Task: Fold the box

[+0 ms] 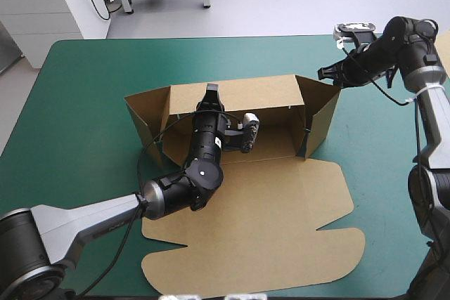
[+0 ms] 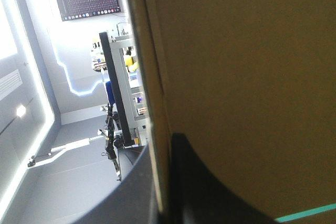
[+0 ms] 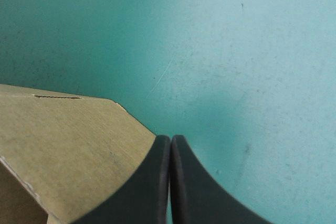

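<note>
Two risks: your left gripper [image 1: 211, 90], clamped on the box [image 1: 281, 201], may crease it; right gripper [image 1: 325, 74], fingers together, may knock it.

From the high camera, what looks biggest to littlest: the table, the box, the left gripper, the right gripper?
1. The table.
2. The box.
3. The left gripper and right gripper both look tiny and about alike, so I won't rank them.
</note>
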Robot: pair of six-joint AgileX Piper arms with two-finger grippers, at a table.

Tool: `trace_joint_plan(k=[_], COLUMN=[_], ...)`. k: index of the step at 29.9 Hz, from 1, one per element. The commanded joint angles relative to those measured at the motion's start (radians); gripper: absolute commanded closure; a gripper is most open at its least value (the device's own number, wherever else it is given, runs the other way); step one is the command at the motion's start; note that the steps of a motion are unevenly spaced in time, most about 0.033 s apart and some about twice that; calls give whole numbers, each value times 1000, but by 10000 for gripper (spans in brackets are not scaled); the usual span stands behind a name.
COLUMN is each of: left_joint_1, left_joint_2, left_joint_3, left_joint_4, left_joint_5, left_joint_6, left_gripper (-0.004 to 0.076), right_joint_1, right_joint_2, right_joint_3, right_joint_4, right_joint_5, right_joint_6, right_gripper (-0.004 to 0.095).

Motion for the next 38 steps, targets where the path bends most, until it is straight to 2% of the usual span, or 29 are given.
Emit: trace_joint_plan(k=[1,6,10,14,20,26,31,35,38], left_joint_1=[7,11,11,11,11,11,11,11,11], left_joint_2=[-40,-40,-40,-40,-40,-40,-40,-40,-40], left_joint_3=[-31,-31,-31,-31,-31,-31,-31,-31,-31], left_joint_4=[87,87,87,87,87,87,87,87,87], left_joint_5=[27,35,35,37,37,35,33,32,27], left_joint_6=[17,17,17,17,13,13,13,13,13], left_gripper=[731,731,731,731,731,731,731,731,731], right_joint_1=[-13,-13,-13,-13,-13,-13,-13,-13,-13], right_joint_2=[-58,-75,-152,-273,-400,-415,-415,-415,-415], right_joint_3=[-1,89,223,394,655,780,791,791,791], right_joint_4=[26,102,152,236,485,651,679,693,705], right_joint_5=[6,-10,-126,-267,-428,-415,-377,-345,-315], right_joint_6=[-4,-61,-132,-300,-673,-979,-1047,-1083,-1101], right_gripper=[929,927,928,928,928,927,900,767,603])
